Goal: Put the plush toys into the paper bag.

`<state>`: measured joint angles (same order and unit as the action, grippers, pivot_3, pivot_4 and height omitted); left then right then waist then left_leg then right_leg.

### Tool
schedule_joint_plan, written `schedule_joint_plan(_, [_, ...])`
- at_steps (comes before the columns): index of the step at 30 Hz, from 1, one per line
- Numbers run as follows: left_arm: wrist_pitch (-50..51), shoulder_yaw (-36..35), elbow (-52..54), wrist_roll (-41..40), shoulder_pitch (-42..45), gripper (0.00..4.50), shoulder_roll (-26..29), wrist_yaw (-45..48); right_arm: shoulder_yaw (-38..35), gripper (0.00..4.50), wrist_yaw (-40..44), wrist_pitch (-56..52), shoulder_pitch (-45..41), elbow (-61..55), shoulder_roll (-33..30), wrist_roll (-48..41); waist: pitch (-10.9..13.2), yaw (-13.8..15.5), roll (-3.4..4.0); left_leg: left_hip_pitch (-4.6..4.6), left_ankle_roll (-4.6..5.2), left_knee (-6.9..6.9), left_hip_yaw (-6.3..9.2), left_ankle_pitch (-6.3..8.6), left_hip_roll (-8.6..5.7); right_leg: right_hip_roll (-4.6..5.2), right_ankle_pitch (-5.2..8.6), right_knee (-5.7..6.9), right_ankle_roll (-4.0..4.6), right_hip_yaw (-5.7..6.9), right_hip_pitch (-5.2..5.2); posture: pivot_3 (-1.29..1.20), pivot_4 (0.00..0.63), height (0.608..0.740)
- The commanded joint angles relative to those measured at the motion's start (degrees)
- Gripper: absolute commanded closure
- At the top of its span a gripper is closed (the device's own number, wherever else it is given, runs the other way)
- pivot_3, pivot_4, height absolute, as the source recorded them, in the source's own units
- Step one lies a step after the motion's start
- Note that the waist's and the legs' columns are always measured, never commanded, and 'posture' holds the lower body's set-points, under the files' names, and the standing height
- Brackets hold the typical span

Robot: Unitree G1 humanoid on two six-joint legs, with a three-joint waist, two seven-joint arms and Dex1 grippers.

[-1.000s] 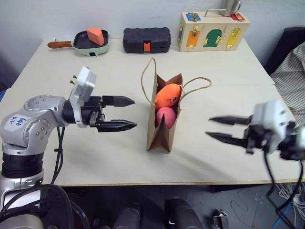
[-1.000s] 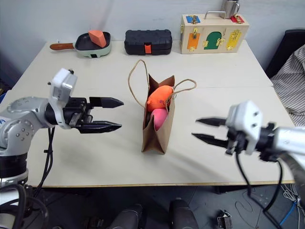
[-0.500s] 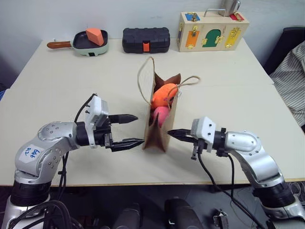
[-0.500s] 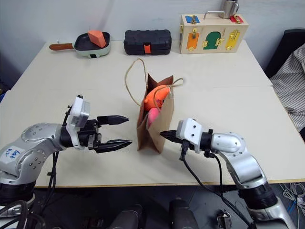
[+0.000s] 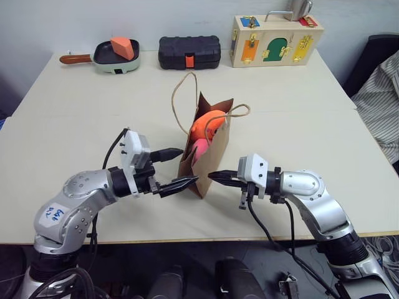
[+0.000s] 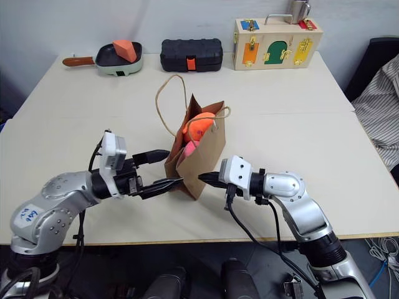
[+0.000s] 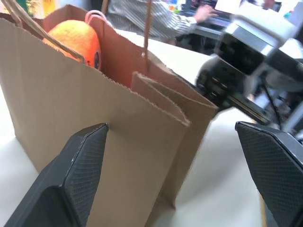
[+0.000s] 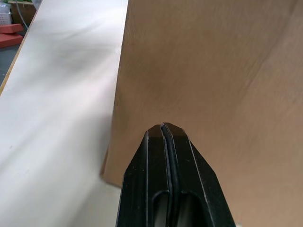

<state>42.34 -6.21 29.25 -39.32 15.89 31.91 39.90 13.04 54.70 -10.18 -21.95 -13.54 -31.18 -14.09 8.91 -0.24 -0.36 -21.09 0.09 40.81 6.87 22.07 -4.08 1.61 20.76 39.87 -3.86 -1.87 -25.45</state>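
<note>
The brown paper bag (image 5: 213,156) stands open at mid-table. Inside it, the orange plush toy (image 5: 204,126) rests on top of the pink plush toy (image 5: 198,150). My left gripper (image 5: 187,167) is open at the bag's left side, its fingers (image 7: 79,163) spread wide around the bag's lower corner (image 7: 104,127). My right gripper (image 5: 212,175) is shut and empty, with its tips (image 8: 163,126) against or just short of the bag's right wall (image 8: 213,71). I cannot tell whether either gripper touches the paper.
Along the far edge stand a frying pan (image 5: 106,57) holding an orange wedge block (image 5: 123,47), a black case (image 5: 190,51), and a wooden lock box (image 5: 274,38) with a metal cup (image 5: 300,7). Striped fabric (image 5: 380,93) lies off the right edge.
Both arms have come in and down to the bag. The right gripper swung in from the far right and shut. The left gripper stayed open.
</note>
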Motion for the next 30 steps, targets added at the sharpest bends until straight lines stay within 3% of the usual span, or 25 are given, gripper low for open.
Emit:
schedule_joint_plan(1, [-0.8, 1.1, 2.9, 0.6, -0.2, 0.00, -2.2, -4.2, -1.4, 4.49, -0.8, 0.3, -1.2, -2.4, 0.8, -0.8, 0.0, -0.1, 0.00, 0.00, 0.00, -0.01, -0.01, 0.00, 0.00, 0.00, 0.00, -0.02, 0.00, -0.01, 0.00, 0.00, 0.150, 0.740])
schedule_joint_plan(5, [-3.0, 4.3, 1.5, 5.4, 0.6, 0.00, -4.0, -7.6, -1.1, 4.49, -1.4, 0.0, -1.9, -2.1, 1.7, -0.9, 0.0, 0.0, 0.00, 0.00, 0.00, 0.00, -0.01, 0.00, 0.00, 0.00, 0.00, 0.00, 0.00, 0.00, -0.01, 0.00, 0.150, 0.740])
schedule_joint_plan(8, [-4.7, 6.5, 0.6, 8.8, 0.9, 0.64, -4.4, -8.9, -1.3, 4.50, -1.5, -0.3, -2.0, -2.5, 1.9, -1.1, 0.0, 0.1, 0.00, 0.00, 0.00, 0.01, -0.01, 0.00, -0.01, 0.01, 0.00, -0.01, 0.00, 0.00, 0.00, 0.00, 0.150, 0.740])
schedule_joint_plan(14, [-8.1, 7.8, 1.7, 11.5, -0.1, 2.47, -3.7, -7.9, -8.1, 4.50, -0.3, -2.8, 4.1, -9.1, -5.3, -3.6, 0.0, 0.5, 0.01, -0.05, 0.00, -0.01, 0.01, 0.00, -0.02, 0.04, 0.00, -0.05, 0.00, 0.01, 0.00, 0.00, 0.150, 0.740])
schedule_joint_plan(20, [-10.7, 5.7, 1.5, 11.7, -2.8, 4.42, -1.9, -5.7, -26.7, 4.50, 1.2, -16.1, 14.0, -19.5, -14.9, -21.8, 0.0, 0.6, 0.00, -0.04, 0.00, -0.08, -0.01, 0.00, 0.00, 0.02, 0.00, -0.10, 0.00, -0.01, 0.02, 0.00, 0.150, 0.740])
schedule_joint_plan(24, [-11.9, 4.1, -1.4, 8.7, -2.1, 4.47, -1.1, -1.2, -32.3, 4.50, -4.1, -24.0, 12.6, -22.8, -15.7, -33.6, 0.0, 0.2, 0.00, 0.04, 0.00, -0.16, -0.11, 0.00, 0.08, -0.04, 0.00, -0.11, 0.00, -0.09, 0.05, 0.00, 0.150, 0.740])
schedule_joint_plan(30, [-14.3, 3.0, -6.8, 1.3, 1.8, 4.47, 3.7, 16.9, -35.1, 4.50, -6.5, -27.0, 12.5, -23.0, -17.1, -37.8, 0.0, 0.8, 0.00, 0.01, 0.00, -0.15, -0.09, 0.00, 0.06, -0.01, 0.00, -0.16, 0.00, -0.05, 0.06, 0.00, 0.150, 0.740])
